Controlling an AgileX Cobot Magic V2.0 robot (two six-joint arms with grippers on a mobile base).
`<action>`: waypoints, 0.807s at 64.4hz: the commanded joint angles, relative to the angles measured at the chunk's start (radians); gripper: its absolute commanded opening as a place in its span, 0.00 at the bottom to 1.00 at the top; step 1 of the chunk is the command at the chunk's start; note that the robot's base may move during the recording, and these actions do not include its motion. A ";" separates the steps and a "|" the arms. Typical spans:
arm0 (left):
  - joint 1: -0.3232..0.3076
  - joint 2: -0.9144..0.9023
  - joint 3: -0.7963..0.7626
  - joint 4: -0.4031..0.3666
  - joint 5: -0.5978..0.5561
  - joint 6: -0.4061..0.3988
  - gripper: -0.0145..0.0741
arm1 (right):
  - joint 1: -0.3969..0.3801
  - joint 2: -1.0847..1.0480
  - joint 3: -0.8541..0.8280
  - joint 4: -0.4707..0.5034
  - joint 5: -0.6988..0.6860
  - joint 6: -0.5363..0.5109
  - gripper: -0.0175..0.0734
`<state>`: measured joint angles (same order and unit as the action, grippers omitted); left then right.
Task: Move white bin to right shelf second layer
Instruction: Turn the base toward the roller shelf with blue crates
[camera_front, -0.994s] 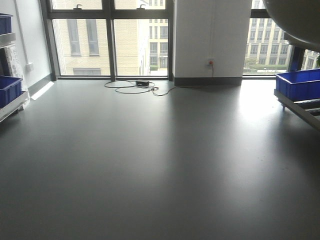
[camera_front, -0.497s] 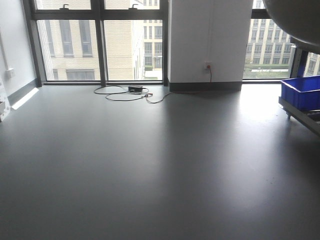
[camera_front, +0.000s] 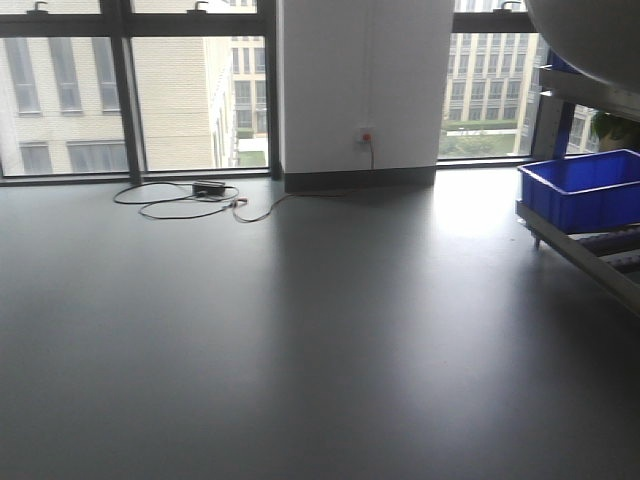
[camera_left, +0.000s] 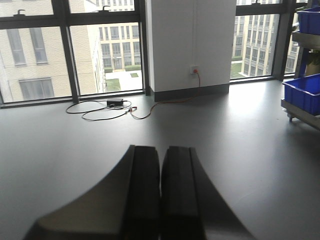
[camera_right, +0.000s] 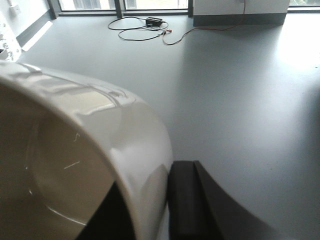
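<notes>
Rim of glossy rounded white bin (camera_right: 100, 125) pinched by right fingers (camera_right: 187, 200); left fingers (camera_left: 145, 190) pressed together.

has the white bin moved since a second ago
Yes. The white bin keeps the top right corner of the front view, but the wall socket has slid left, so the bin has swung right, toward the blue crate.
</notes>
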<state>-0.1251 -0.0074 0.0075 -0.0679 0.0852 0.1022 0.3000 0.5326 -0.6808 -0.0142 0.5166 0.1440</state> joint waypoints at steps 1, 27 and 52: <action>0.001 -0.014 0.037 -0.006 -0.085 -0.003 0.26 | -0.005 0.003 -0.032 -0.003 -0.109 -0.003 0.25; 0.001 -0.014 0.037 -0.006 -0.085 -0.003 0.26 | -0.005 0.003 -0.032 -0.003 -0.108 -0.003 0.25; 0.001 -0.014 0.037 -0.006 -0.085 -0.003 0.26 | -0.005 0.003 -0.032 -0.003 -0.108 -0.003 0.25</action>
<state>-0.1251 -0.0074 0.0075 -0.0679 0.0852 0.1022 0.3000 0.5326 -0.6808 -0.0142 0.5166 0.1440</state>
